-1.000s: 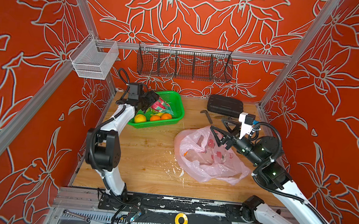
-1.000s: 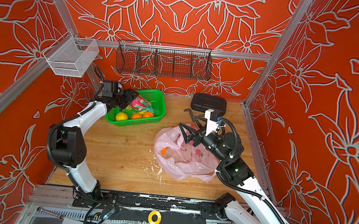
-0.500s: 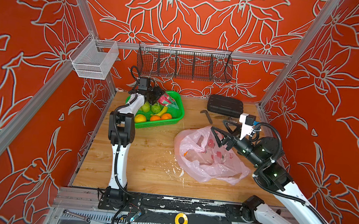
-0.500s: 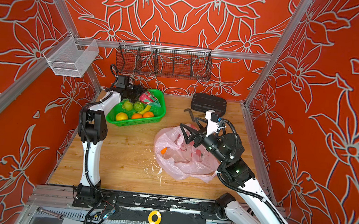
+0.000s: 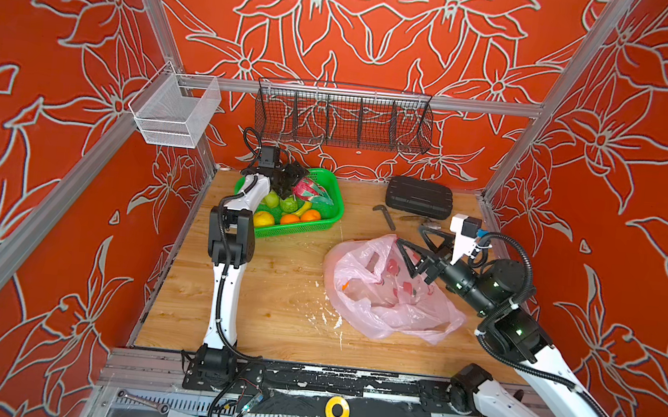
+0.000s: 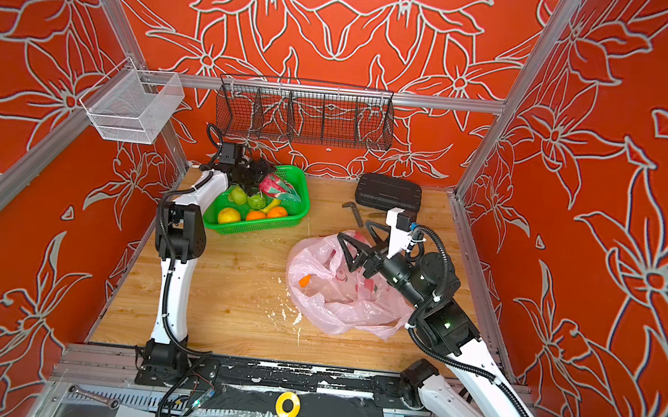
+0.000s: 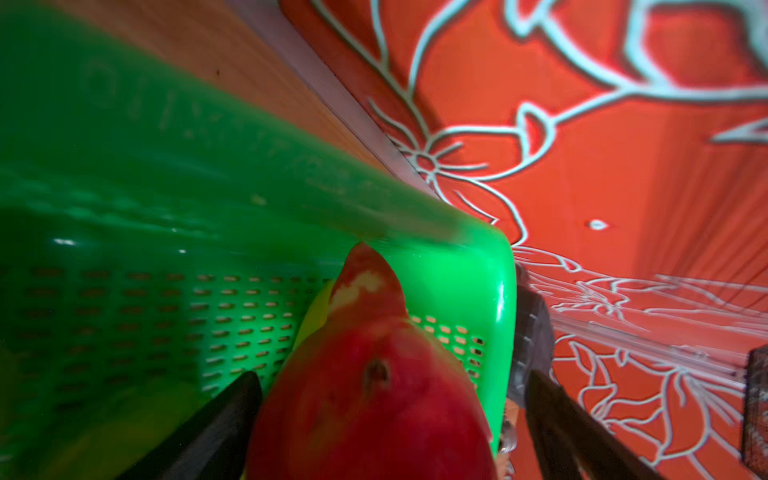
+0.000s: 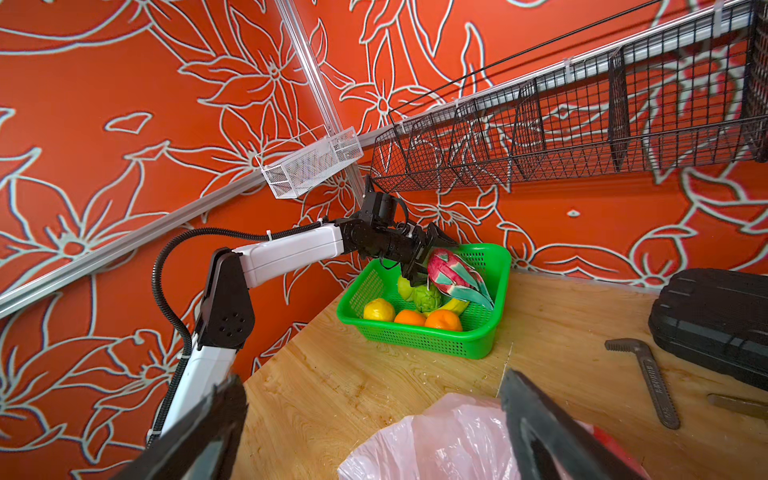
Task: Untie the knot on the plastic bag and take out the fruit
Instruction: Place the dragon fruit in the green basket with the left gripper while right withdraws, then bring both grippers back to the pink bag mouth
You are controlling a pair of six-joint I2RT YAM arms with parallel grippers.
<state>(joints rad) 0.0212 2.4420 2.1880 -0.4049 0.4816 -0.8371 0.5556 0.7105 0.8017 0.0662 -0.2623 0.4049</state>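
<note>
The pink plastic bag lies slack and crumpled on the wooden table, right of the middle. A small orange thing shows through it. The knot is out of view. My right gripper hangs open just above the bag's far edge, with nothing between its fingers. My left gripper is inside the green basket at the back left. Its jaws stand open around the pink-red dragon fruit, with a gap on one side. Other fruit fills the basket: a lemon, two oranges, green ones.
A black case and a metal tool lie at the back right. A black wire rack hangs on the back wall and a white mesh basket on the left rail. White crumbs dot the table near the bag.
The left arm's elbow has swung up from low at the left to stand upright, while its gripper stayed at the basket with the dragon fruit. The right arm and bag have not moved.
</note>
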